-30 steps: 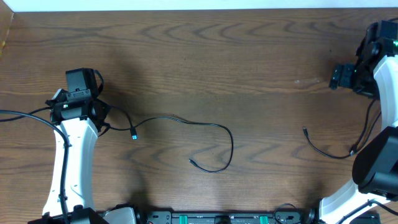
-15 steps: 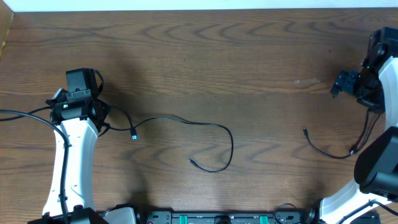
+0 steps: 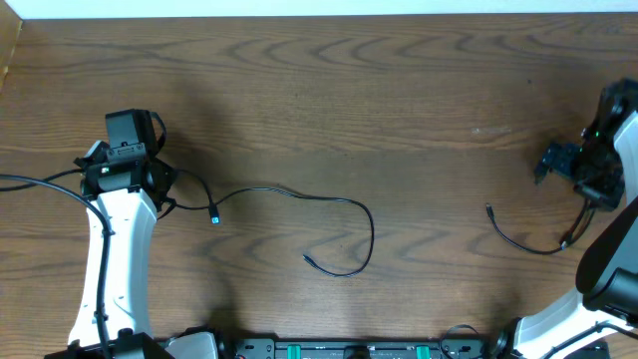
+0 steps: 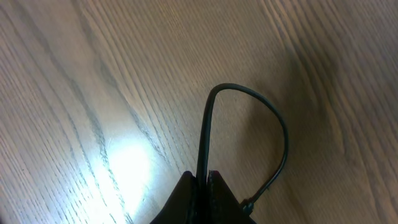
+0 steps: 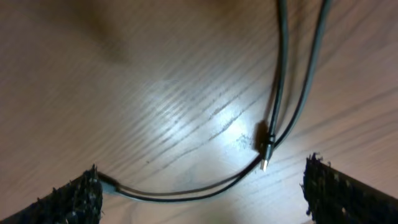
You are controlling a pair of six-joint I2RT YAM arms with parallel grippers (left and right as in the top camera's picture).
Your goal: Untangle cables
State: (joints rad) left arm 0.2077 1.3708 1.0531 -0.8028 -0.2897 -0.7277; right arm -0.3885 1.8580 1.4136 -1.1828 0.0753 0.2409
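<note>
A long thin black cable (image 3: 329, 202) lies across the table's middle, from my left gripper (image 3: 159, 189) past a blue-tipped plug (image 3: 213, 215) to a free end (image 3: 308, 259). My left gripper (image 4: 204, 180) is shut on this cable (image 4: 249, 99), which loops ahead of the jaws. A short black cable (image 3: 523, 241) lies at the right. My right gripper (image 3: 551, 160) is open above it; in the right wrist view its fingers (image 5: 205, 186) straddle the cable (image 5: 186, 191) and a metal-tipped plug (image 5: 265, 149) without touching. No white cable shows.
The wooden table's far edge (image 3: 319, 16) runs along the top. The arm bases and a rail (image 3: 349, 349) stand along the near edge. The left arm's own thick black cable (image 3: 40, 183) trails off to the left.
My right gripper has moved toward me and down to above the short cable. The left arm and both cables have not moved.
</note>
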